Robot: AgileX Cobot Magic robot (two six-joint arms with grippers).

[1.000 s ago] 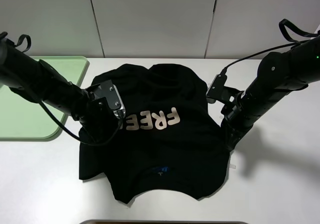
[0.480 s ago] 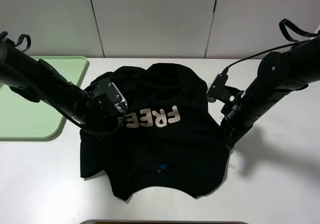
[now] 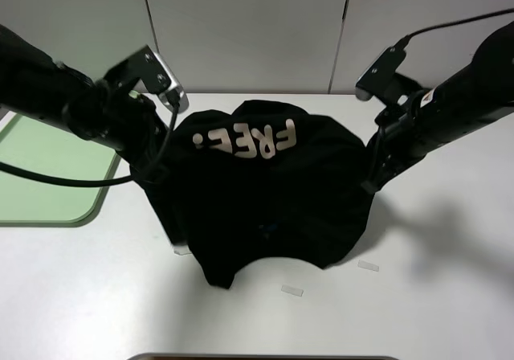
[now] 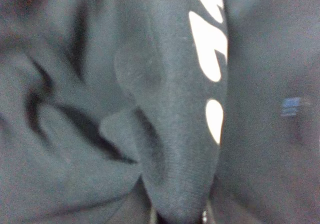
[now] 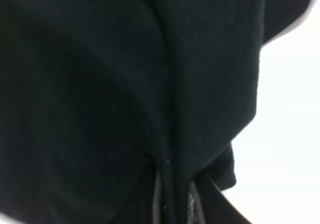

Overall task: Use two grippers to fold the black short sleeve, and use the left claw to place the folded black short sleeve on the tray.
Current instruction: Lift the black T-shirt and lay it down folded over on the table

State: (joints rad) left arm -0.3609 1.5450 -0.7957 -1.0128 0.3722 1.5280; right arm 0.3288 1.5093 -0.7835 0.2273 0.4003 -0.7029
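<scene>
My left claw (image 3: 154, 169) and right claw (image 3: 372, 182) each pinch a side of the black short sleeve (image 3: 265, 207), which I hold raised over the surface (image 3: 80, 296) so it drapes for folding, tray (image 3: 40, 175) left.

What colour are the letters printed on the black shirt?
Pale pinkish-white; the letters show best in the exterior high view.
</scene>
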